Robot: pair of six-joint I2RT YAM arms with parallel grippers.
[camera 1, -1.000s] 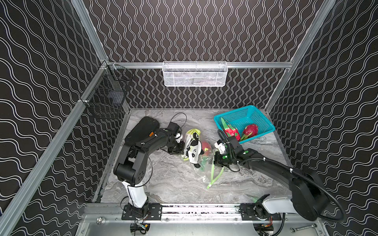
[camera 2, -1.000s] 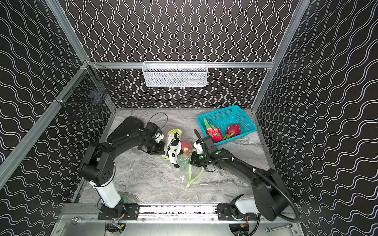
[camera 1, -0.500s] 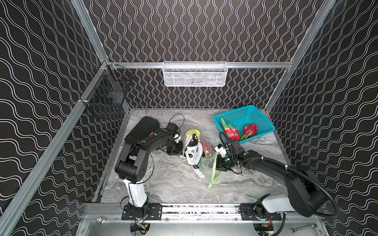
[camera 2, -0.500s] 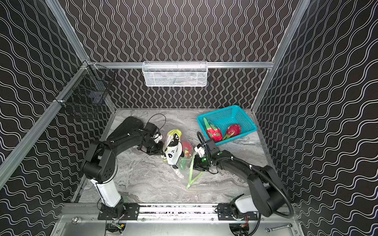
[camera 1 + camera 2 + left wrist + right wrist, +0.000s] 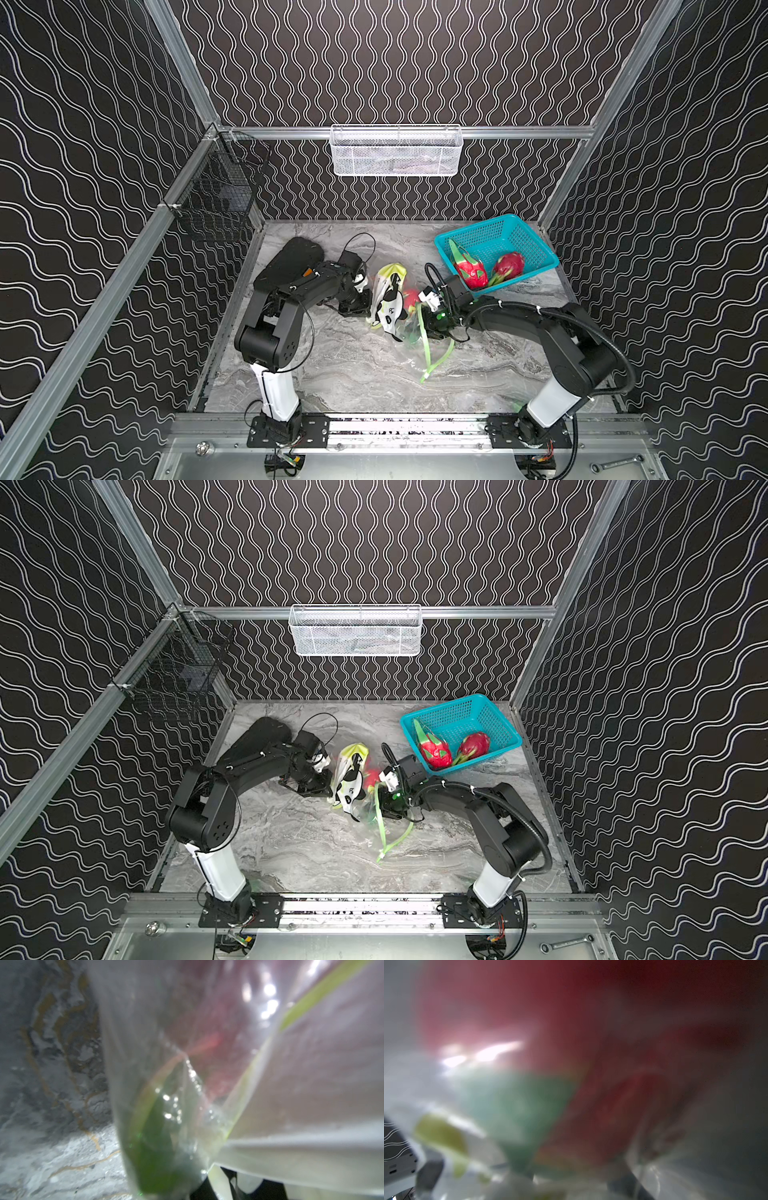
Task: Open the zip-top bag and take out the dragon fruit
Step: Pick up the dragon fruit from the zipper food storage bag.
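Note:
The zip-top bag (image 5: 390, 299) (image 5: 351, 779), clear with a panda print, stands crumpled mid-table. Its lime-green zip strip (image 5: 432, 361) trails toward the front. My left gripper (image 5: 368, 299) (image 5: 330, 781) is shut on the bag's left edge, and the film (image 5: 291, 1084) fills the left wrist view. One red dragon fruit (image 5: 411, 296) (image 5: 372, 776) shows inside the bag. My right gripper (image 5: 424, 324) (image 5: 382, 806) is at the bag's mouth, jaws apart. The fruit (image 5: 529, 1012) looms blurred just ahead of its fingers (image 5: 428, 1174).
A teal mesh basket (image 5: 536, 249) at the back right holds two more dragon fruits (image 5: 469, 270) (image 5: 509, 264), close behind my right wrist. A white mesh basket (image 5: 395, 151) hangs on the back wall, and a black wire basket (image 5: 216, 203) on the left wall.
My right gripper has gone from shut to open and shifted slightly to the left at the bag's mouth. The left gripper keeps its hold on the bag.

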